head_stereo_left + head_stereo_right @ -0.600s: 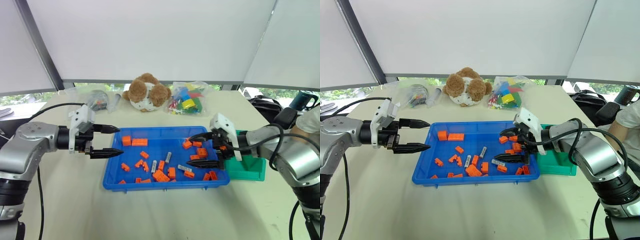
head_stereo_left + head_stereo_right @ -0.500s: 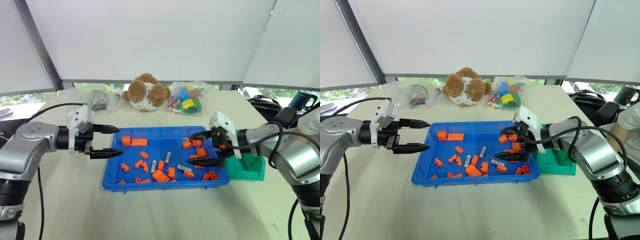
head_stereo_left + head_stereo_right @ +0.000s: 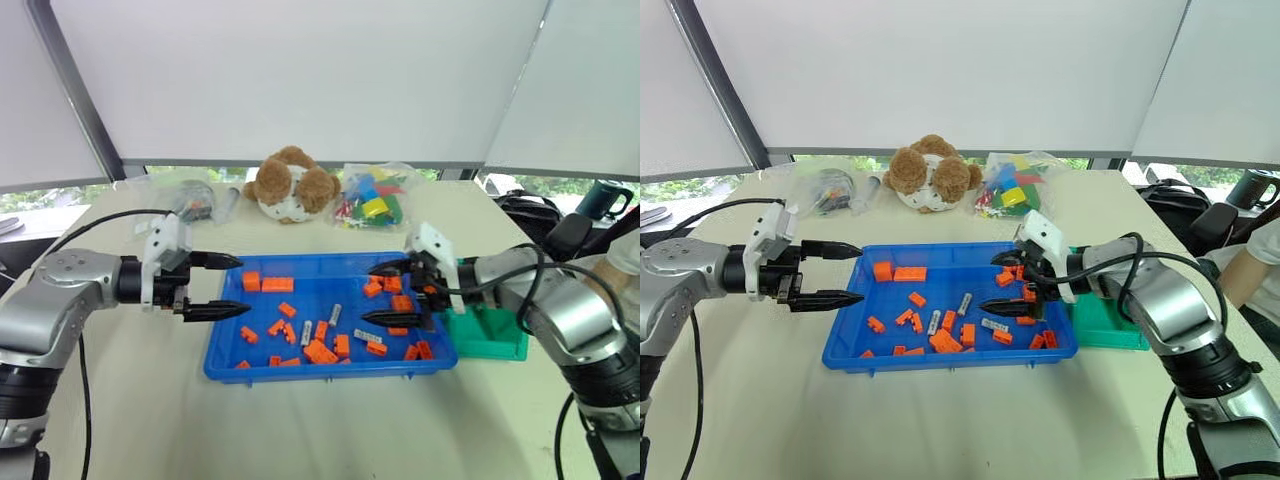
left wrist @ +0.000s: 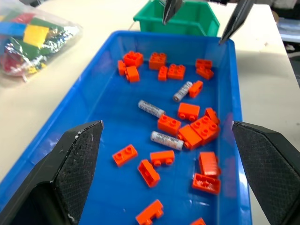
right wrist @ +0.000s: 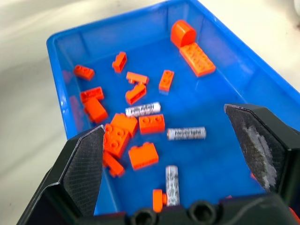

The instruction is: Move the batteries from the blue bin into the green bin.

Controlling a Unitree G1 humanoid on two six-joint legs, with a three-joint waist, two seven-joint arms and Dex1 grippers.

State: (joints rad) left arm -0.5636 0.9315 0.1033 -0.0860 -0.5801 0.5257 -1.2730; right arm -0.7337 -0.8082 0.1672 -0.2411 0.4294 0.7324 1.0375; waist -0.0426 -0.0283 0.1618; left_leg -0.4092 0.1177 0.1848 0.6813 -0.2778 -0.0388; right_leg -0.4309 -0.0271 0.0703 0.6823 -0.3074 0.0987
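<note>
Three silver batteries [image 3: 336,313] [image 3: 308,332] [image 3: 369,337] lie among orange bricks in the blue bin [image 3: 320,373] at the table's middle. The green bin [image 3: 490,335] stands against the blue bin's right end. My right gripper [image 3: 366,294] hangs open over the right part of the blue bin, fingers pointing left, with nothing between them. My left gripper [image 3: 243,285] stands open at the bin's left rim, pointing right, also empty. The right wrist view shows the batteries [image 5: 143,109] [image 5: 186,133] [image 5: 172,178] below its open fingers.
Several orange toy bricks [image 3: 322,351] are scattered through the blue bin. A teddy bear [image 3: 292,185], a bag of coloured bricks [image 3: 372,197] and a clear bag [image 3: 195,198] lie at the table's far side. A person's sleeve [image 3: 1255,255] shows at the right edge.
My right gripper has shifted a little to the left over the blue bin, still open. The left gripper has held its place.
</note>
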